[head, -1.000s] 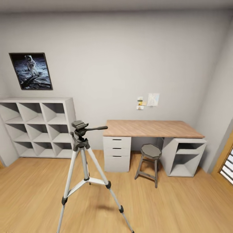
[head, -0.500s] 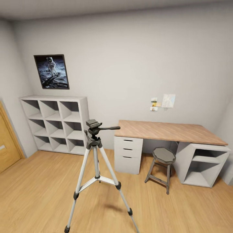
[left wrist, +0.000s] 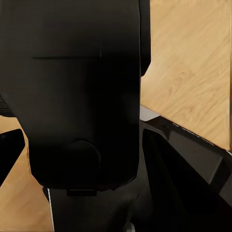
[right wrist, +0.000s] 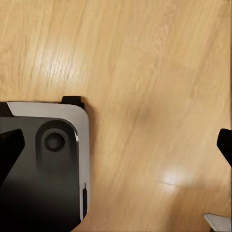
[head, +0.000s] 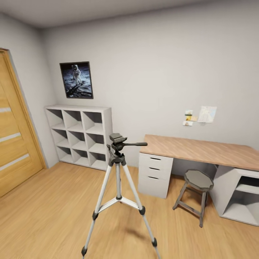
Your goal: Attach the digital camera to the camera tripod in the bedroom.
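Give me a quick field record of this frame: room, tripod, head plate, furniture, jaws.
room: bedroom, light grey walls, wood floor
tripod: camera tripod upright on the floor, in front of the desk and shelf
head plate: bare, no camera on it; pan handle points toward the desk
stool: grey stool at the desk
door: oak door on the left wall
poster: astronaut poster above the shelf
left jaws: cannot tell; a dark body blocks the left wrist view
right jaws: open, nothing between them, over bare floor

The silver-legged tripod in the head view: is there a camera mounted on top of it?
No. The silver-legged tripod ends in its bare dark grey head plate, with only the black pan handle sticking out sideways.
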`<state>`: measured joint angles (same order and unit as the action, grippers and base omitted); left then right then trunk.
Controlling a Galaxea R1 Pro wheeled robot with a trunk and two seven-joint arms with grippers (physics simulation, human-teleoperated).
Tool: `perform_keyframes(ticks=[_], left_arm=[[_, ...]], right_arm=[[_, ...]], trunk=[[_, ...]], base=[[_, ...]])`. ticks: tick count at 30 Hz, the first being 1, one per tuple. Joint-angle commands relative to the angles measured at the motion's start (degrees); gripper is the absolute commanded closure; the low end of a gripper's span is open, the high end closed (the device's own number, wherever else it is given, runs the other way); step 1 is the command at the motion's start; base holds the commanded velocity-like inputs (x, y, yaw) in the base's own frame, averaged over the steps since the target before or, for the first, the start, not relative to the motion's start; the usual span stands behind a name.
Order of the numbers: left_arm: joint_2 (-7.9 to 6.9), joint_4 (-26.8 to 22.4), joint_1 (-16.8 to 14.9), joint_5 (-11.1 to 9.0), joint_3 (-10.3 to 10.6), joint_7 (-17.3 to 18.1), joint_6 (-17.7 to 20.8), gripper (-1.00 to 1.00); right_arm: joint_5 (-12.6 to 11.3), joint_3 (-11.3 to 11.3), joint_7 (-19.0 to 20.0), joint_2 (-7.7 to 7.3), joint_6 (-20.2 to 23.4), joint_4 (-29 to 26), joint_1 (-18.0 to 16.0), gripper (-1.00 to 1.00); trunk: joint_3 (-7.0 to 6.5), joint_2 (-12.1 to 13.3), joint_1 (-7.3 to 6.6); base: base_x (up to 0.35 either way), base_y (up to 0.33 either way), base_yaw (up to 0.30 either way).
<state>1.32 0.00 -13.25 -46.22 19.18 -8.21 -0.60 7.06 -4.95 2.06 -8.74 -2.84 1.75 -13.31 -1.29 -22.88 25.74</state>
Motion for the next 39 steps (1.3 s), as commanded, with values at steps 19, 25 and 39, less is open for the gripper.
perform_keyframes(ticks=[19, 25, 39], left_arm=[[0.01, 0.00, -0.02, -0.30, 0.50, -0.23, -0.10, 1.00], [0.07, 0.00, -0.02, -0.29, 0.50, -0.23, -0.10, 1.00], [0.09, 0.00, -0.02, -0.28, 0.50, -0.23, -0.10, 1.00]], right_arm=[[0.59, -0.50, 0.14, -0.05, -0.33, 0.18, -0.05, -1.00], [0.59, -0.50, 0.14, -0.05, -0.33, 0.18, -0.05, -1.00], [0.59, -0.45, 0.06, -0.18, -0.58, 0.11, -0.05, -1.00]], trunk=[[0.02, -0.04, 0.04], [0.02, -0.04, 0.04], [0.02, -0.04, 0.04]], base=[[0.158, -0.122, 0.268], [0.006, -0.004, 0.268], [0.001, 0.000, 0.131]])
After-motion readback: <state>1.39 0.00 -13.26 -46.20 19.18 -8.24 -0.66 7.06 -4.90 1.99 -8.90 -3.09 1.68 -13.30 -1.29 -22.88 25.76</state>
